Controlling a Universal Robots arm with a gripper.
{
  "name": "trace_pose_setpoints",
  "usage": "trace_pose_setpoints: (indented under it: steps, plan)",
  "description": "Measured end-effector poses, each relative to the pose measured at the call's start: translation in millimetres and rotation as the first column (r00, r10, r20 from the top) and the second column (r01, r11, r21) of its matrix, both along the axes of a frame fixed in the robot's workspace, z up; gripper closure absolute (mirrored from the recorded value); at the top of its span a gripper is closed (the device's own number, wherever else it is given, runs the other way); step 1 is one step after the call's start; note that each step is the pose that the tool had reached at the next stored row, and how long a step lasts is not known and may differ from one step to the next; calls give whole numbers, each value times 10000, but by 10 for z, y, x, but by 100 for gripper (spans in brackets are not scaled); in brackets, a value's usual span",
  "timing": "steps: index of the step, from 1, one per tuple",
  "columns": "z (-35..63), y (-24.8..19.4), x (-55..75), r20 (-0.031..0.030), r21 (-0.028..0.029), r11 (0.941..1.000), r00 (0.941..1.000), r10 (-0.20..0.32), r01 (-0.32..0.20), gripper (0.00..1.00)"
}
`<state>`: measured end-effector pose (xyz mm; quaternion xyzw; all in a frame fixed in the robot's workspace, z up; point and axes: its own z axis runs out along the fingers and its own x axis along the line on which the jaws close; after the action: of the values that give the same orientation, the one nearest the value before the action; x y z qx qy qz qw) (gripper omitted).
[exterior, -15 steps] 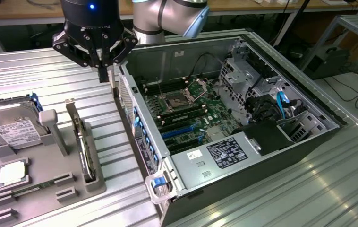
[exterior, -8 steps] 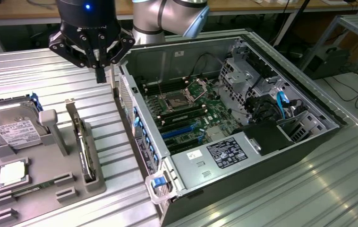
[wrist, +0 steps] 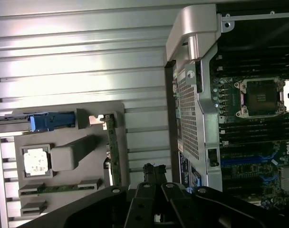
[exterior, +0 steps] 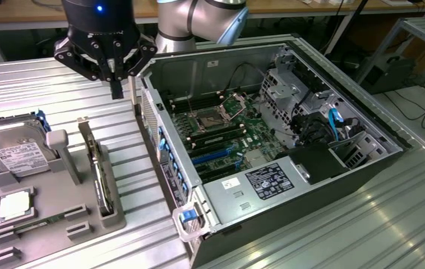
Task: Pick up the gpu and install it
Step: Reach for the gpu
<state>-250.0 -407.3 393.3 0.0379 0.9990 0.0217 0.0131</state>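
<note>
Your fingers [exterior: 116,88] are shut tight with nothing between them, hanging over the bench [exterior: 33,84] between the grey holder [exterior: 112,222] and the open computer case [exterior: 190,70]. The graphics card [exterior: 96,162] stands on edge in the holder, apart from your fingers, near the hard drive [exterior: 10,148].

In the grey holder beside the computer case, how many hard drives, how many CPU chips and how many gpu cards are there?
hard drive: 1
CPU chip: 1
gpu: 1
Total: 3
</note>
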Motion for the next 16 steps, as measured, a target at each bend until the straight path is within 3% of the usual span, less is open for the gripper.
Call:
trace_pose_setpoints:
  steps: [16]
  plan:
    - [0,-8,-90,0,1,10000,10000,0,0,89]
